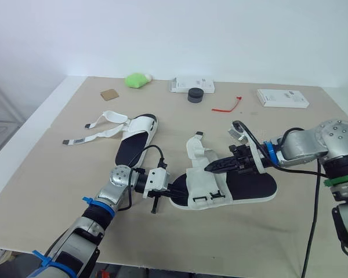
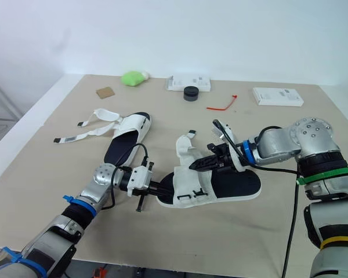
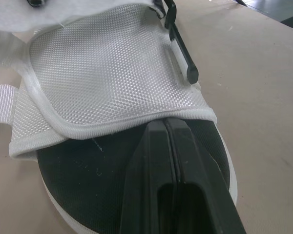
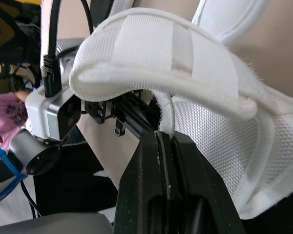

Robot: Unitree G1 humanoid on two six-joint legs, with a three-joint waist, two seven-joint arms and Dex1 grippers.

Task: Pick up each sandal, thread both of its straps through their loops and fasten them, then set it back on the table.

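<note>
The near sandal [image 1: 249, 186] lies mid-table, with a black footbed and a white mesh upper [image 1: 204, 185]. My left gripper [image 1: 182, 190] is shut, its tips resting on the footbed at the toe, against the edge of the upper [image 3: 112, 73]. From the heel side, my right gripper [image 1: 210, 168] reaches over the upper, shut on a thin white strap [image 4: 164, 109] under the folded front band [image 4: 151, 48]. One strap end [image 1: 194, 147] stands up behind. The second sandal [image 1: 134, 142] lies further back on the left, its two straps [image 1: 90, 137] loose and spread on the table.
Along the far edge lie a green object [image 1: 137, 80], a cardboard square [image 1: 109, 94], a white box [image 1: 192, 86] with a black puck [image 1: 195, 95], a red tie [image 1: 227, 106] and another white box [image 1: 282, 98]. The table's front edge runs well below the near sandal.
</note>
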